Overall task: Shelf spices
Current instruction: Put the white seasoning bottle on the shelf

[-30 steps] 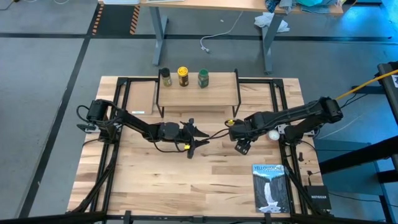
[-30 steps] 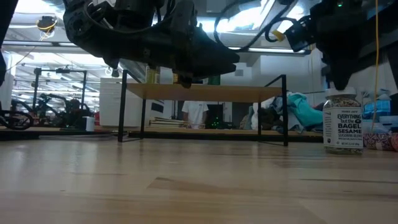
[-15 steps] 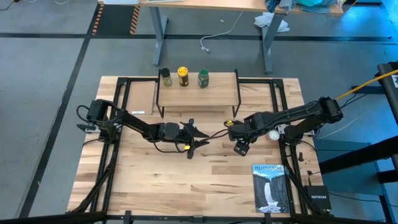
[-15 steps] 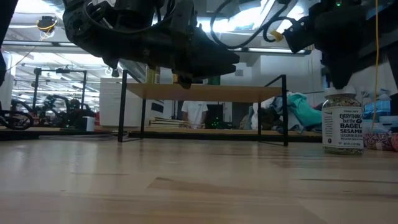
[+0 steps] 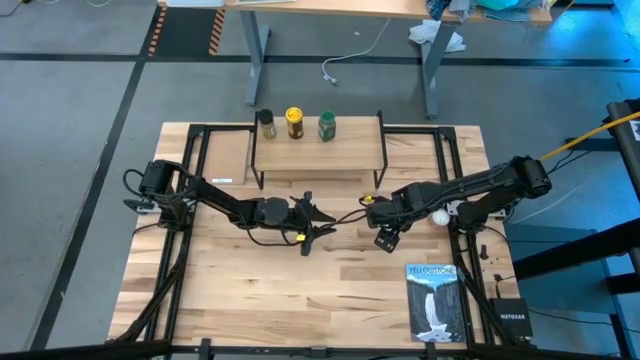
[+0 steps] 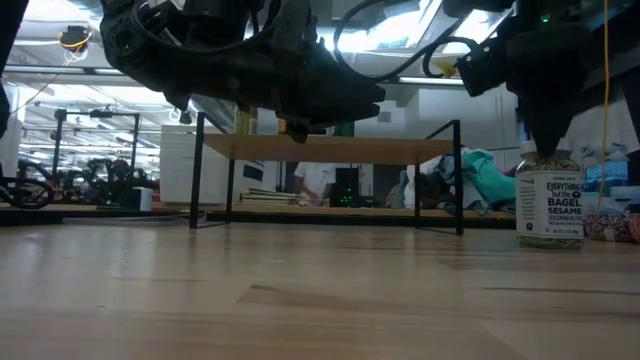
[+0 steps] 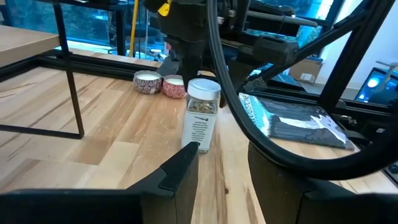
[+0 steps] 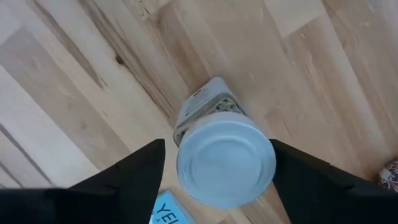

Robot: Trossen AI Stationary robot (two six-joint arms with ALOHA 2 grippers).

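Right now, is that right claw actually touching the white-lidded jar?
Apart. In the right wrist view, bare tabletop shows between the white-lidded jar and the left-hand finger of the open right gripper.

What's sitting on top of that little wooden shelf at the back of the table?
Three spice jars stand in a row on the shelf: a dark-lidded jar, a yellow-lidded amber jar and a green jar. The rest of the plank is bare; the jars' labels cannot be read.
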